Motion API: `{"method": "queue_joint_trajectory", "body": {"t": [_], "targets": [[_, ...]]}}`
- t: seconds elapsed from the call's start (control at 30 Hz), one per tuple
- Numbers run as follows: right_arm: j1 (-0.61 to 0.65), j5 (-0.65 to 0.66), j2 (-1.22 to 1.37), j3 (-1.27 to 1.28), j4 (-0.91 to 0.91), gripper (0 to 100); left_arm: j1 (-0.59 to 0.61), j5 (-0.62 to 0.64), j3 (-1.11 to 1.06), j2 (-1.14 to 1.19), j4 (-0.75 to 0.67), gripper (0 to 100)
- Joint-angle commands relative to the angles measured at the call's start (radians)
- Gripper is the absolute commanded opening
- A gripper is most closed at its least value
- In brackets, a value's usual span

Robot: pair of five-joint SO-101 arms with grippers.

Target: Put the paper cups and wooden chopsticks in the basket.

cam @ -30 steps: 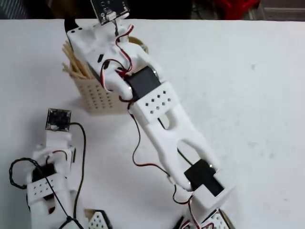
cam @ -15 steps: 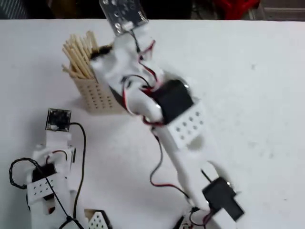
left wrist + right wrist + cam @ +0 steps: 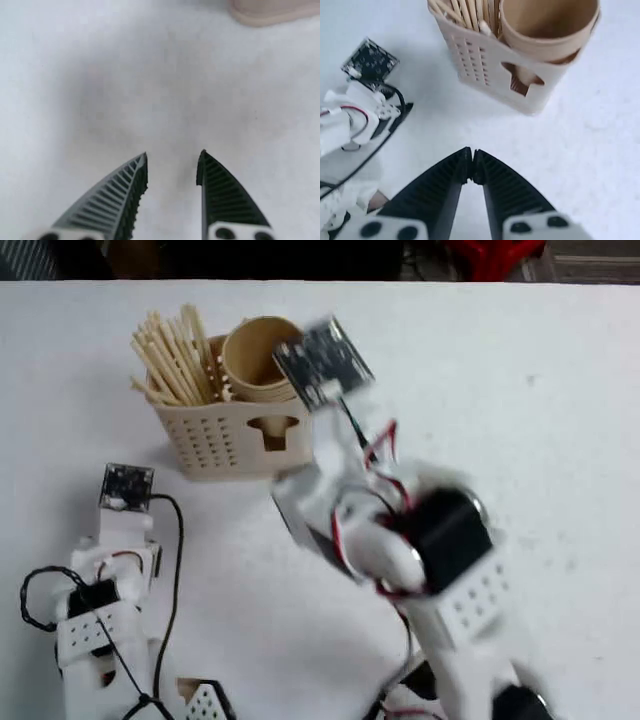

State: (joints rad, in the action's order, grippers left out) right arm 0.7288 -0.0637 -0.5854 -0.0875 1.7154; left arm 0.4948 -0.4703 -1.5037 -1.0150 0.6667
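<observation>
Left end effector (image 3: 173, 155) parted — right (image 3: 471, 153) closed

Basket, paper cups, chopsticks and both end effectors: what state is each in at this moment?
Basket: upright, loaded.
Paper cups: upright in the basket, mouth up.
Wooden chopsticks: standing in the basket beside the cups.
Left end effector: open, empty.
Right end effector: shut, empty.
</observation>
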Motion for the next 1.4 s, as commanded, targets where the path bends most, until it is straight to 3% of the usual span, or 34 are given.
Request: {"method": "queue_joint_trajectory", "body": {"t": [0.0,0.23,0.37,0.47,0.77,1.13,1.37], "targets": [[-0.013,-0.002,-0.26,0.259,0.004,1.7,-0.022,0.017,0.201,-0.021,0.209,17],[-0.013,0.0,-0.806,0.649,-0.027,1.7,-0.07,0.017,0.459,-0.021,0.621,17],[-0.015,0.061,-1.075,0.752,-0.059,1.7,-0.11,0.017,0.534,-0.021,0.77,17],[-0.041,0.114,-1.178,0.804,-0.038,1.7,-0.108,0.017,0.551,-0.021,0.781,17],[-0.303,0.12,-1.219,0.807,-0.041,1.7,-0.113,0.014,0.555,-0.021,0.76,17],[-0.407,0.121,-1.219,0.812,-0.047,1.7,-0.11,0.017,0.554,-0.028,0.612,17],[-0.495,0.121,-1.219,0.818,-0.054,2.0,-0.114,0.187,0.529,-0.348,0.6,17]]}}
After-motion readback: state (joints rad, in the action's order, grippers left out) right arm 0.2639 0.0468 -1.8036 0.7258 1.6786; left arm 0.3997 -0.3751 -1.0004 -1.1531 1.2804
